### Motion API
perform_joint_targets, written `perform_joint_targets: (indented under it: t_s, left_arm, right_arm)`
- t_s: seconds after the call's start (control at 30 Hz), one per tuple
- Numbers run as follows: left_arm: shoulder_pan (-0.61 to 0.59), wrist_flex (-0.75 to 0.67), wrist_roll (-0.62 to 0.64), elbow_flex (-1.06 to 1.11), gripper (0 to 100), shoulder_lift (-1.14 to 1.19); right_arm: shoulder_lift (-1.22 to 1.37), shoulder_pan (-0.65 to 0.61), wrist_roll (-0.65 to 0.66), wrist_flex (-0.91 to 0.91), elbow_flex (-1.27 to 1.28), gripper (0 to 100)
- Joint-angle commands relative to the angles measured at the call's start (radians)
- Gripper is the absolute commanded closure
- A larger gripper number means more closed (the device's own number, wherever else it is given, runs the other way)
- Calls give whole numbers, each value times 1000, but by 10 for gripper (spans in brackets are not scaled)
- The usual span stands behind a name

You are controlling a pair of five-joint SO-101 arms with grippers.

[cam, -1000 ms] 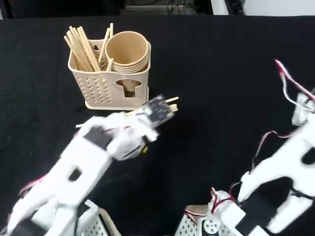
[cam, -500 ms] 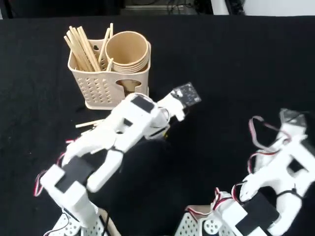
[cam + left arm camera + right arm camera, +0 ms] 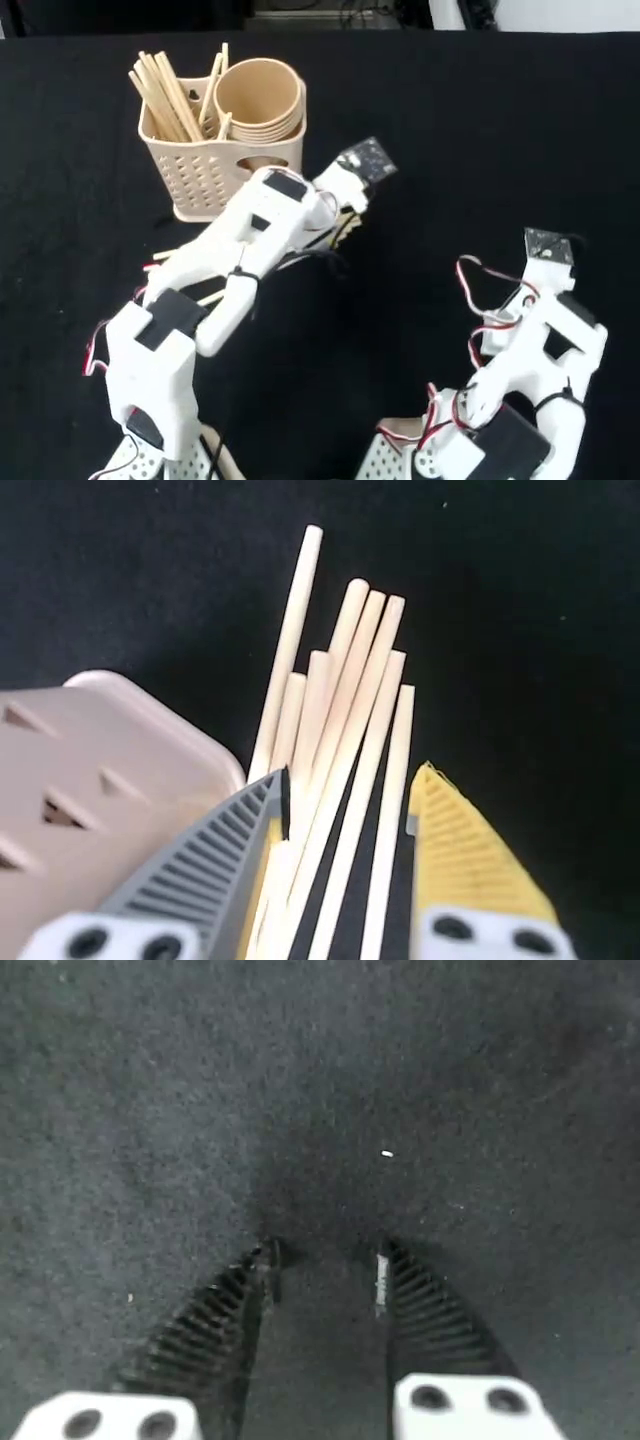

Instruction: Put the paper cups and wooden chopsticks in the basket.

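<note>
Black cloth table [image 3: 480, 120], your left claw [image 3: 350, 773] spread around pale wooden chopsticks [image 3: 340, 680] beside beige slotted plastic basket [image 3: 200, 175] (tan paper cups [image 3: 260, 100] inside), right claw [image 3: 325, 1252] released.

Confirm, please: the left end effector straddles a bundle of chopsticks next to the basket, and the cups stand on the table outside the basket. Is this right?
Not quite. The high view shows the cups stacked inside the basket, not outside it. The rest holds: the left end effector straddles the chopsticks next to the basket.
</note>
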Motion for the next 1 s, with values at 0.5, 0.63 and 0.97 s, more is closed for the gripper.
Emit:
perform_joint_targets:
  t_s: [0.5,0.63,0.97]
  left_arm:
    - [-4,68,-6,-193,804,199]
    - [25,84,-9,-185,901,198]
    - [62,173,-11,-168,968,189]
  right_arm:
    - [-27,-29,-6,-20,22,846]
    - [-27,-29,-6,-20,22,846]
    - [-27,-29,-9,-20,22,846]
